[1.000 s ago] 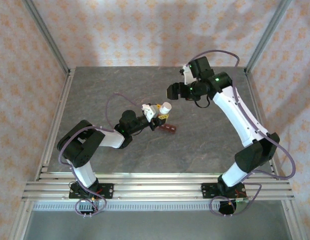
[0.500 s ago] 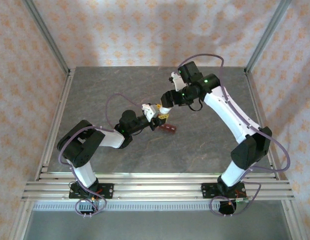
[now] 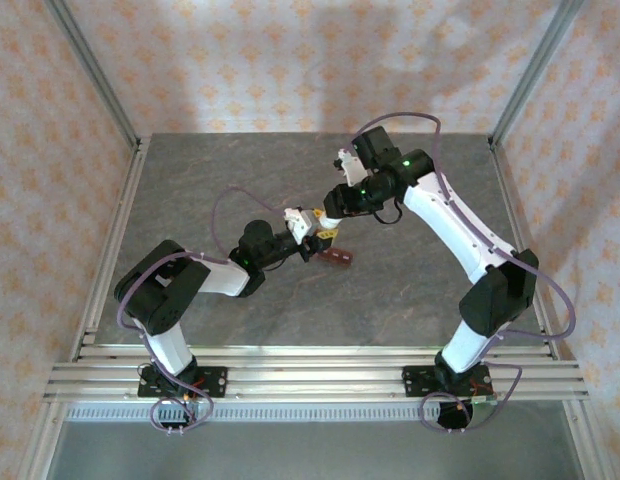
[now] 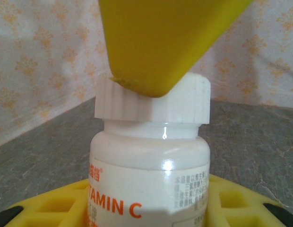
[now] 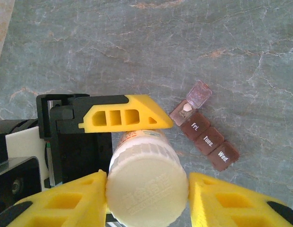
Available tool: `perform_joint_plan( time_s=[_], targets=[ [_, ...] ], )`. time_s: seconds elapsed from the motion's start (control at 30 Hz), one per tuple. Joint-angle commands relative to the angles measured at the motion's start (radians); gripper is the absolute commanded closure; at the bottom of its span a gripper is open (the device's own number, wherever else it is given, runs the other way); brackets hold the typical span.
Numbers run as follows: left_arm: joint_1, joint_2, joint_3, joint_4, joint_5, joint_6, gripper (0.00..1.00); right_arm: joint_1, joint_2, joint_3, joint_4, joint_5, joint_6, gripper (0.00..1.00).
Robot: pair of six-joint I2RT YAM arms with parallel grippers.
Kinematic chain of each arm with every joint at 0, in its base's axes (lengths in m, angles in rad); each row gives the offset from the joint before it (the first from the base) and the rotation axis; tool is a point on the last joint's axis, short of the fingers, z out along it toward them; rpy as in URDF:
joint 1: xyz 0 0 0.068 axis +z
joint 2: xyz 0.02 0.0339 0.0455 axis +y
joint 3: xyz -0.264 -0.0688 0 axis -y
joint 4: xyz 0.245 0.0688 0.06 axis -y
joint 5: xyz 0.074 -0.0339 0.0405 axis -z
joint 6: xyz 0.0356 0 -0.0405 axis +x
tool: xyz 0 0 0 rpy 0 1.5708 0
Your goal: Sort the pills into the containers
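The left gripper point(image 3: 312, 228) and right gripper point(image 3: 333, 207) crowd the bottle point(image 4: 151, 161) mid-worktop, gripping its body and cap. The containers point(image 5: 205, 139) lie just beside it, one lid point(image 5: 199, 93) raised. Bare worktop point(image 3: 410, 290) lies all around.

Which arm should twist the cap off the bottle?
The right arm, probably: the right gripper clasps the cap from above, and the left gripper grips the bottle by its body below it.

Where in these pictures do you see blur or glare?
Left wrist: the near yellow finger looks slightly soft; a small glare spot sits on the bottle. Right wrist: sharp, day labels on the containers readable. Top external: even light, soft shadow on the back wall.
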Motion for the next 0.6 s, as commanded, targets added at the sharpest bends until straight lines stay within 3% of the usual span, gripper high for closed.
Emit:
perform_joint_plan(
  time_s=[0.0, 0.2, 0.37, 0.57],
  targets=[
    [-0.006, -0.035, 0.029, 0.062, 0.013, -0.013, 1.00, 0.001, 0.021, -0.029, 0.005, -0.008, 0.030, 0.58],
    [-0.009, -0.043, 0.032, 0.064, -0.001, -0.019, 1.00, 0.003, 0.021, -0.096, 0.070, 0.013, 0.233, 0.65],
    [-0.010, -0.051, 0.024, 0.059, -0.023, -0.003, 1.00, 0.027, -0.010, -0.167, 0.164, 0.084, 0.459, 0.65],
    [-0.011, -0.052, 0.013, 0.056, -0.029, 0.004, 1.00, 0.042, -0.009, -0.169, 0.184, 0.093, 0.509, 0.64]
  ],
)
